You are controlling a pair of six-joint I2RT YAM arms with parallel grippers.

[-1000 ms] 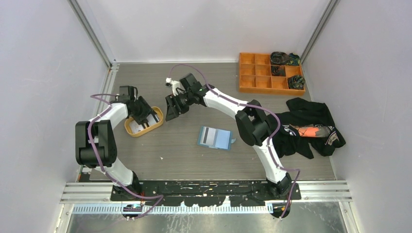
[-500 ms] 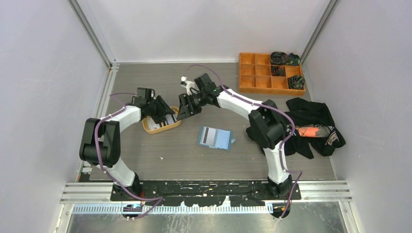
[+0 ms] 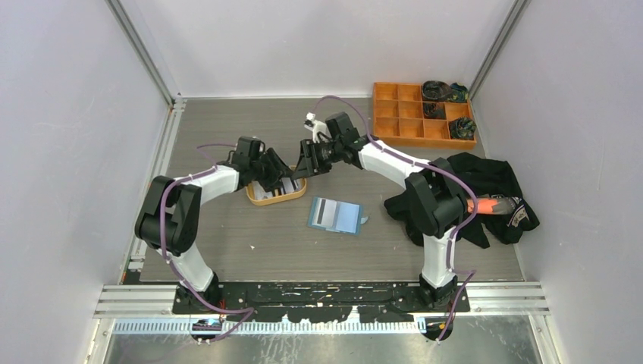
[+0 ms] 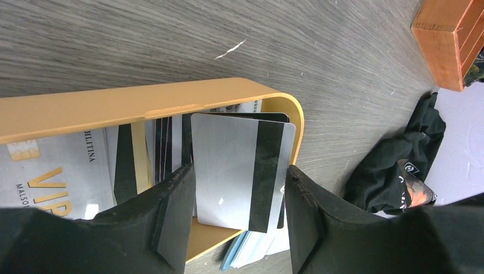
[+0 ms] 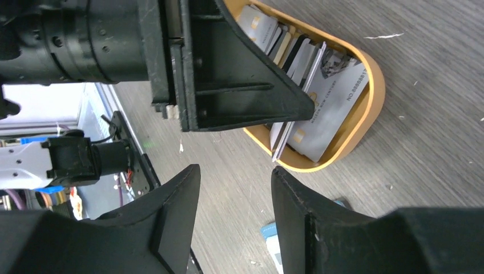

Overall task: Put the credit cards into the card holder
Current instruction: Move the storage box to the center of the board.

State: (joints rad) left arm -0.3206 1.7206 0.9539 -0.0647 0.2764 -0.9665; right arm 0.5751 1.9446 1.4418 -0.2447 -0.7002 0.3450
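1. Left gripper (image 4: 240, 171): fingers straddling a grey, dark-striped credit card (image 4: 228, 154) standing in the orange tray (image 4: 142, 105); cannot tell whether clamped.
2. Right gripper (image 5: 235, 171): spread apart, empty, near the tray.
3. Further out: blue card holder (image 3: 336, 215), lying open on the table (image 3: 227, 227) near the tray, striped card on top.

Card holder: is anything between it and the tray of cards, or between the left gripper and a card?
Nothing visible. Bare table separates the orange tray from the card holder, and the left gripper straddles a grey striped card inside it. The right gripper hovers at the tray's far side, off that path.
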